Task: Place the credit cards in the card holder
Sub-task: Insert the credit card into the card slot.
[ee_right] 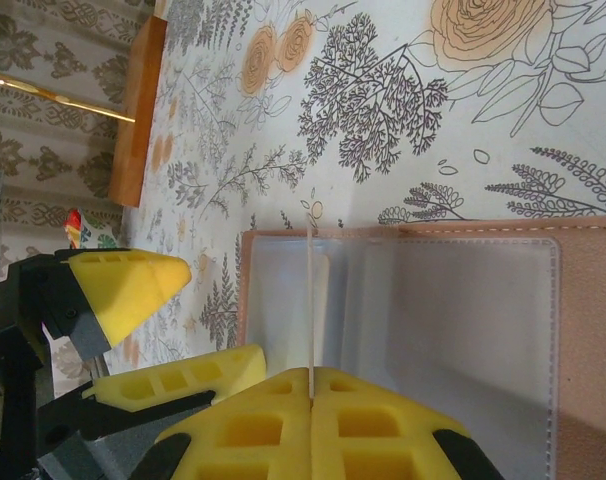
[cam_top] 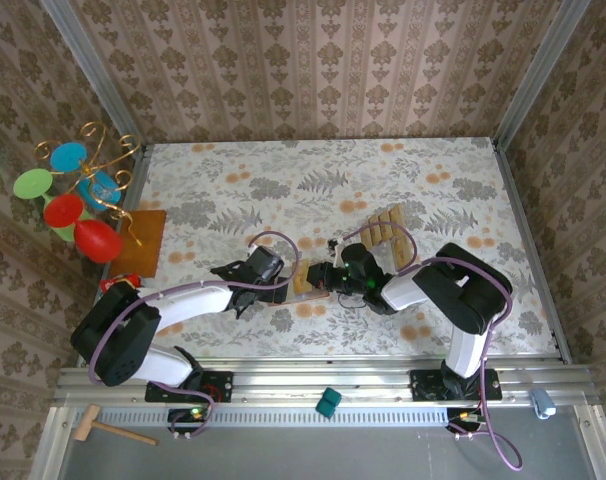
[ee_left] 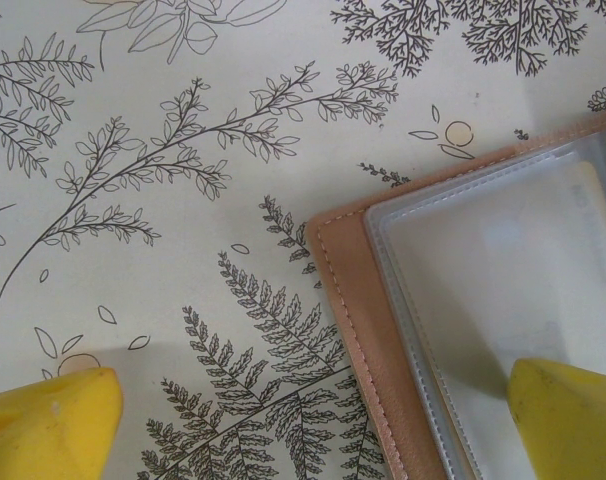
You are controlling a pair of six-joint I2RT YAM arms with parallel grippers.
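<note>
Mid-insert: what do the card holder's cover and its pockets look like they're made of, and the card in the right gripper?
The card holder cover: tan leather or imitation, matte, stitched along the edge. Its pockets: clear soft plastic, glossy, with a welded-looking rim. The credit card, pinched in the right gripper: seen edge-on, thin and straight; likely plastic, unconfirmed.

Left gripper [ee_left: 308, 425] wide, right gripper [ee_right: 311, 388] clamped

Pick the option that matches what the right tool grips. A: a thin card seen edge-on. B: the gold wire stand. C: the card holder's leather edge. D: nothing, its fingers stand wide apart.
A: in the right wrist view the right tool is shut on a credit card, seen edge-on over the open card holder.
</note>
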